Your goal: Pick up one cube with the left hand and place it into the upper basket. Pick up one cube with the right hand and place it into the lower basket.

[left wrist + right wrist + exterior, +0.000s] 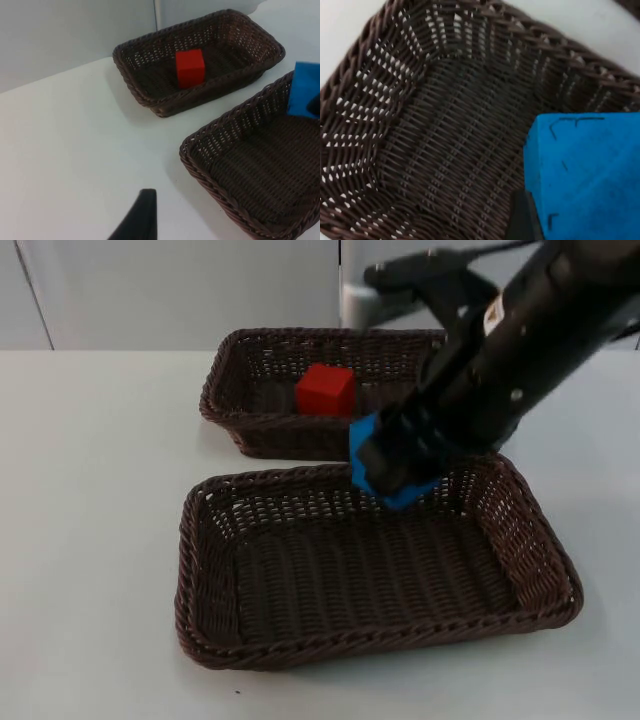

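Observation:
A red cube point(325, 390) point(190, 67) lies inside the upper basket point(225, 405) point(145, 97), near its front wall. My right gripper point(400, 465) is shut on a blue cube point(362, 455) point(302, 90) point(585, 175). It holds the cube just above the far side of the lower basket point(195, 570) point(200, 145) point(445, 125), whose woven floor is bare beneath it. One black finger point(522, 220) presses against the cube's side. My left gripper point(142, 217) waits over the white table to the left of both baskets, with nothing near it.
The two brown wicker baskets stand close together, the upper one near the grey partition wall point(180, 290). The right arm point(540, 330) reaches across the upper basket's right end. White table point(90, 490) stretches to the left of the baskets.

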Available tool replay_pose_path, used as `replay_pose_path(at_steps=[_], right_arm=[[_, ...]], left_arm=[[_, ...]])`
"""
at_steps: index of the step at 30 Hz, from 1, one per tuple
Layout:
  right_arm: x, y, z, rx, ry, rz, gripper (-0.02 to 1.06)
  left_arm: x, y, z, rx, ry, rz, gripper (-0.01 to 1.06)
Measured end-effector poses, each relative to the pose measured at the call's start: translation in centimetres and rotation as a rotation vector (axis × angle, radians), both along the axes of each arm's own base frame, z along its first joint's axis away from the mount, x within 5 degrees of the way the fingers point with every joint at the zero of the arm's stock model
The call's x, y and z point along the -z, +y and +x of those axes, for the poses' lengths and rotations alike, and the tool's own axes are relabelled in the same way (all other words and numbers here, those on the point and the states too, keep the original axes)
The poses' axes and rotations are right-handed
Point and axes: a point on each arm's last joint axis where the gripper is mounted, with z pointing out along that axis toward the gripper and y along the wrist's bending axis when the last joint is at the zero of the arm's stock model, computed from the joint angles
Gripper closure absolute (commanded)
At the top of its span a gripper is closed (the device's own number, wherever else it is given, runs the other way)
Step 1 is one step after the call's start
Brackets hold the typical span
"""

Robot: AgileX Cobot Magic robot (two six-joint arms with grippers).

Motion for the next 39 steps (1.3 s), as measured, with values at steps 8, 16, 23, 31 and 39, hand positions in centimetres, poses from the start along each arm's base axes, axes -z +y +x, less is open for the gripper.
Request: replay_pose_path(at_steps=[8, 16, 23, 31, 39], right_arm=[[3.6, 1.2, -0.4, -0.028, 0.009, -0.015, 1.05], [7.6, 2.0, -0.1, -0.036, 0.028, -0.041, 1.05], [9.0, 2.0, 0.0, -0.033, 0.041, -0.054, 1.04], [9.0, 2.0, 0.0, -0.033, 0.040, -0.053, 0.55], [8.4, 2.1, 0.1, -0.029, 0.014, -0.033, 0.19]], left_arm=[[0.0, 0.0, 0.0, 0.000, 0.000, 0.000, 0.08], [0.0, 0.0, 0.0, 0.000, 0.000, 0.000, 0.08], [0.0, 0.0, 0.0, 0.000, 0.000, 0.000, 0.08], [0.0, 0.0, 0.0, 0.000, 0.000, 0.000, 0.08], [0.0, 0.0, 0.0, 0.000, 0.000, 0.000, 0.08]])
